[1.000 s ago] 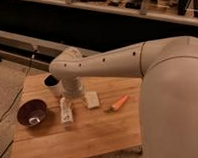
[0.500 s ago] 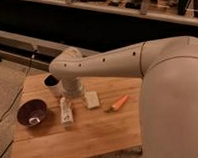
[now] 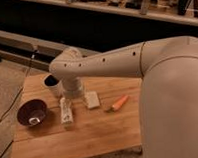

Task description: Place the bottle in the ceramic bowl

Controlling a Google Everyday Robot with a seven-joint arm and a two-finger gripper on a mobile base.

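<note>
The small white bottle (image 3: 66, 111) with a printed label lies on its side on the wooden table (image 3: 95, 136), left of centre. The dark brown-purple ceramic bowl (image 3: 33, 113) stands just left of it, apart from it, with a glossy inside. My gripper (image 3: 71, 96) hangs at the end of the pale arm (image 3: 106, 63), right above the bottle's far end. The arm's wrist hides most of the gripper.
A white cup with a dark inside (image 3: 53, 85) stands behind the bowl, close to the wrist. A flat pale block (image 3: 92, 99) lies right of the bottle. An orange carrot-like object (image 3: 120, 102) lies further right. My arm's large shell covers the right side.
</note>
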